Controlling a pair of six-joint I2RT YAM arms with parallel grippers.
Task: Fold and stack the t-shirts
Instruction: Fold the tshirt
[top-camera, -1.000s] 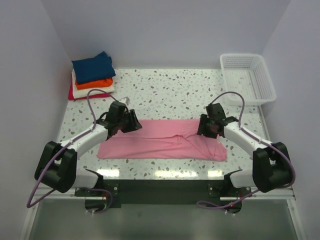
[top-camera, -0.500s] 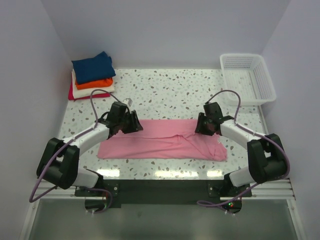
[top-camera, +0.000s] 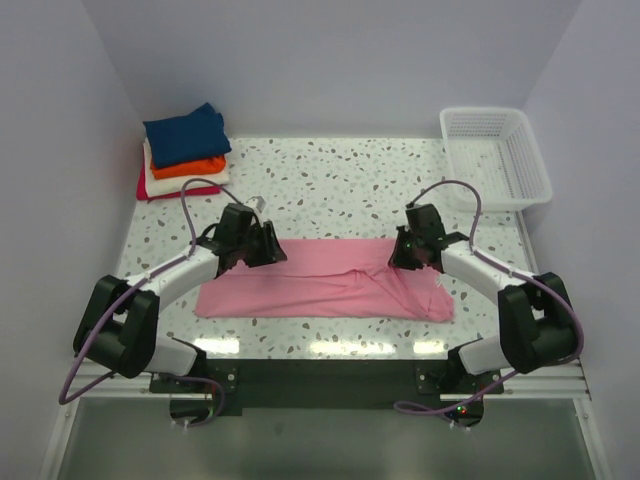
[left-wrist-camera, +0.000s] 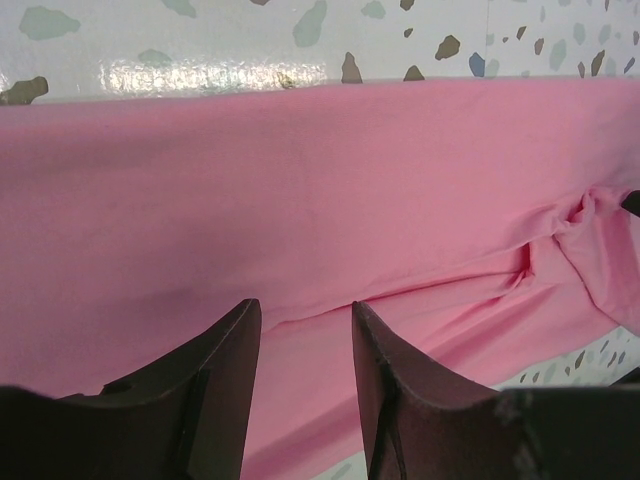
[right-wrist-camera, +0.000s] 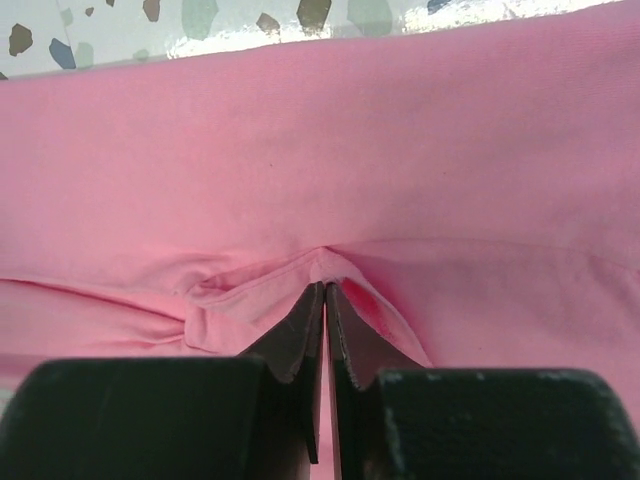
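pink t-shirt (top-camera: 320, 288) lies spread out mid-counter (top-camera: 340, 180), with the folded stack (top-camera: 185, 152) off at 10 o'clock (navy on top). left pincer (left-wrist-camera: 305, 318) is over the shirt's 10 o'clock corner, jaws parted, gripping nothing. right pincer (right-wrist-camera: 325, 292) at the 2 o'clock corner is squeezed closed, pinching a pucker of pink cloth.

White mesh basket (top-camera: 498, 152) on far right corner of speckled terrazzo table (top-camera: 340, 190); plain pale walls.

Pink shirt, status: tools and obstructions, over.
Left tool open over pink shirt. Right tool shut on a pinch of it. Shirt flat, a long strip. Folded stack, basket apart in far corners.
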